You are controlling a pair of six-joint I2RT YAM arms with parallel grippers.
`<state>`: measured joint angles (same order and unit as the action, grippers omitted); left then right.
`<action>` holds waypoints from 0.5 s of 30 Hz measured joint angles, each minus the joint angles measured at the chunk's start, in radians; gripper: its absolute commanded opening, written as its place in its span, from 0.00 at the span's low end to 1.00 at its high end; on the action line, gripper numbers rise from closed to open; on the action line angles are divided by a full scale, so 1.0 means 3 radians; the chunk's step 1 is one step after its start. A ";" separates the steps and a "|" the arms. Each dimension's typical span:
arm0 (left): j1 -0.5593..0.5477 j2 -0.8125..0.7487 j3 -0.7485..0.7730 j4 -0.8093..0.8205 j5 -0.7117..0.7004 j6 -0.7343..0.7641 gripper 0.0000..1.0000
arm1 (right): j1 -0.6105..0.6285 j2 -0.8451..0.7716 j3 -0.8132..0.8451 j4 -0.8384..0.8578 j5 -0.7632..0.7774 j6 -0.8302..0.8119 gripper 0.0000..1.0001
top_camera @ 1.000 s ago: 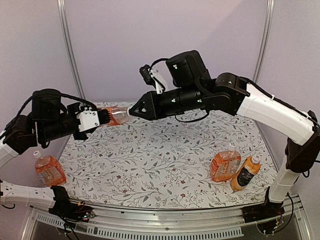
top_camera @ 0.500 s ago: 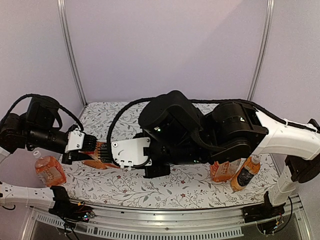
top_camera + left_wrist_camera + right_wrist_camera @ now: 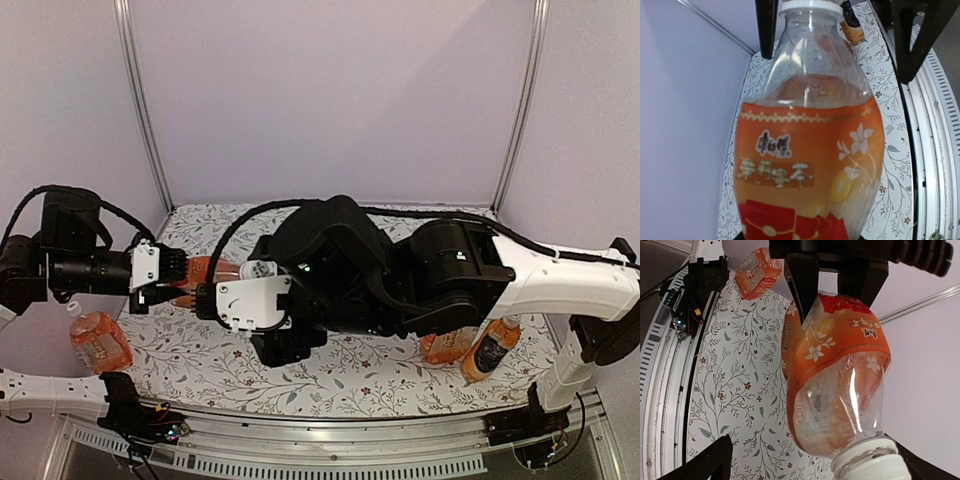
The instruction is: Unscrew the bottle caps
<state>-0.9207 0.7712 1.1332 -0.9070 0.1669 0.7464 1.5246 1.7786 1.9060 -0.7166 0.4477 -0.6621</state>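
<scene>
My left gripper [image 3: 178, 279] is shut on the base of an orange-labelled clear bottle [image 3: 810, 150], holding it level above the table, neck toward the right arm. Its white cap [image 3: 809, 6] sits on the neck. In the right wrist view the same cap [image 3: 871, 463] lies between the wide-apart fingers of my right gripper [image 3: 815, 452], which is open and does not touch it. The left gripper [image 3: 832, 285] clamps the bottle's far end there. From above, the neck shows beside the right wrist [image 3: 250, 300].
A capped bottle [image 3: 98, 340] stands off the table's left edge by the left arm. Two more stand at the right front: an orange one [image 3: 448, 335], half hidden by the right arm, and a dark-labelled one [image 3: 490, 350]. Floral cloth [image 3: 330, 375] covers the table.
The right gripper's jaws have sprung open around the cap after being shut. Both arms brought the bottle toward the front.
</scene>
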 measured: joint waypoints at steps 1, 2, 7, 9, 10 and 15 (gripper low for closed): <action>0.0000 -0.0028 -0.0055 0.0112 -0.0117 0.0004 0.09 | -0.0008 -0.0011 -0.0015 0.0039 -0.0025 0.0103 0.99; 0.0000 -0.0048 -0.0109 0.0221 -0.0235 0.0015 0.09 | -0.0032 -0.0028 -0.0028 0.0081 -0.0066 0.0270 0.99; -0.0008 -0.0056 -0.0268 0.0626 -0.0730 0.0066 0.09 | -0.0334 -0.0224 -0.0093 0.0253 -0.0429 0.1202 0.99; -0.0008 -0.0025 -0.0276 0.0713 -0.0852 0.0078 0.09 | -0.0465 -0.0285 -0.0093 0.0327 -0.0530 0.1610 0.99; -0.0008 -0.0017 -0.0278 0.0754 -0.0910 0.0084 0.09 | -0.0515 -0.0305 -0.0090 0.0361 -0.0568 0.1802 0.98; -0.0008 -0.0010 -0.0286 0.0867 -0.1063 0.0125 0.09 | -0.0651 -0.0309 -0.0042 0.0435 -0.0687 0.2682 0.89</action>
<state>-0.9230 0.7681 1.0473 -0.6468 -0.1520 0.7837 1.3293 1.6859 1.8935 -0.5861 0.2417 0.1425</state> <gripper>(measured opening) 0.306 0.943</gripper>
